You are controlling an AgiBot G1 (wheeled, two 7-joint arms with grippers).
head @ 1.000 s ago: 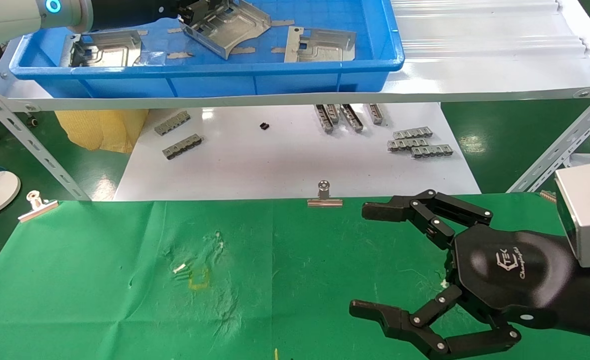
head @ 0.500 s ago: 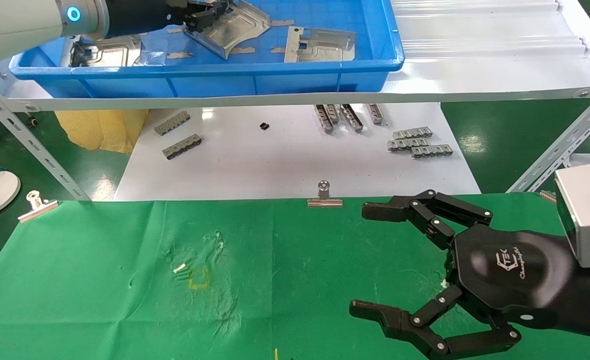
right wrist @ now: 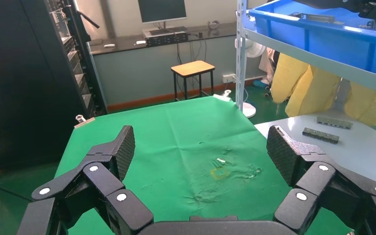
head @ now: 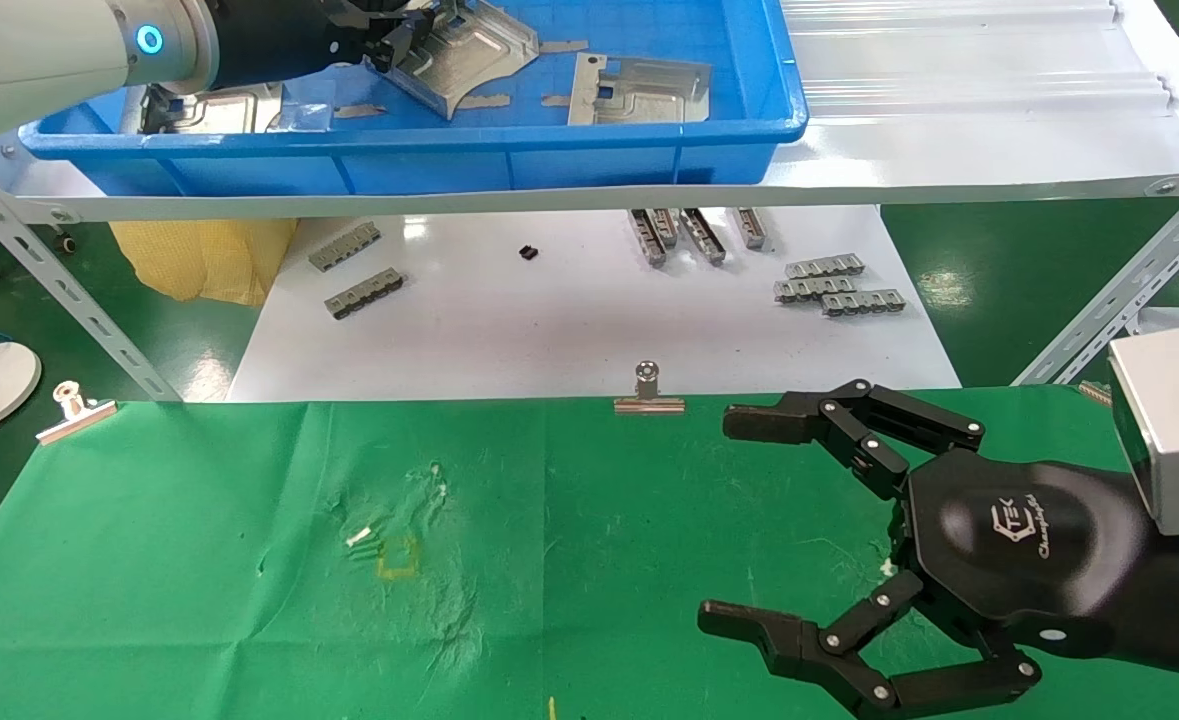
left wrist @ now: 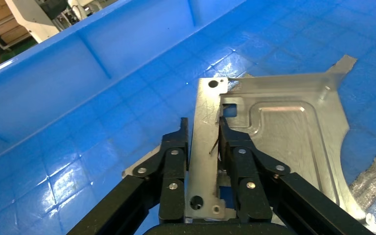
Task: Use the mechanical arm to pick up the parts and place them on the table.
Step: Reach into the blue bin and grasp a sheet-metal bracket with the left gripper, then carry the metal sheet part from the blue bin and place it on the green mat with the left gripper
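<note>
Part gripped inside blue tray [head: 589, 140], at 11 o'clock.
Left end effector [left wrist: 203, 147] clamps part [left wrist: 274, 132] by its bent edge. Right end effector [head: 729, 520] hovers spread wide over green table [head: 199, 560], 4 o'clock.

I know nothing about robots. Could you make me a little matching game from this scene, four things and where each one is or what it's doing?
Things:
1. left claw
2. right claw
3. small grey slotted strips
4. binder clip

States:
a. lying on the white board
b. open above the green table
c. clipped on the cloth's far edge
d. pinching a metal part in the blue tray

Pairs: 1-d, 2-b, 3-a, 4-c
</note>
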